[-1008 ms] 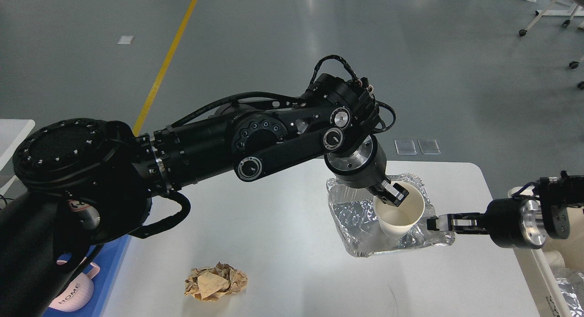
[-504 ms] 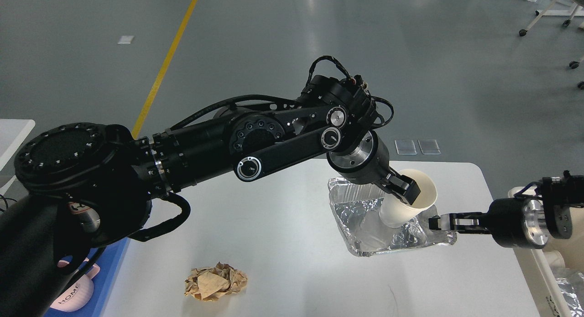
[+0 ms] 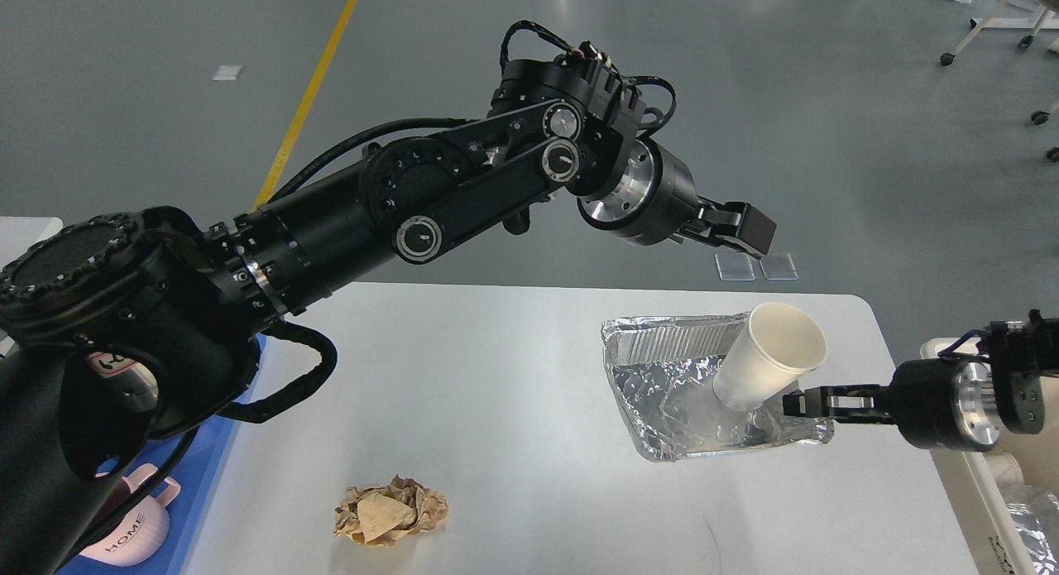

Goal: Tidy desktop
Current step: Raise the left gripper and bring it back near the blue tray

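Above the white desktop (image 3: 496,376) hangs a crumpled foil tray (image 3: 670,393) at the right. A white paper cup (image 3: 769,356) stands tilted in it, its mouth leaning up and to the right. My left gripper (image 3: 749,227) hangs high above the tray's far edge, clear of the cup, open and holding nothing. From the right, my right gripper (image 3: 793,403) reaches in and is shut on the foil tray's near right rim, just below the cup. A ball of crumpled brown paper (image 3: 390,511) lies near the desktop's front edge.
A blue tray (image 3: 211,476) with a pink mug (image 3: 132,534) sits past the desktop's left edge, under my left arm. A white bin (image 3: 984,492) holding foil (image 3: 1030,521) stands at the right. A small white table edge (image 3: 25,227) shows far left.
My left gripper let go of the paper cup and rose up and to the right. The cup stayed tilted in the foil tray. My right gripper kept its hold.
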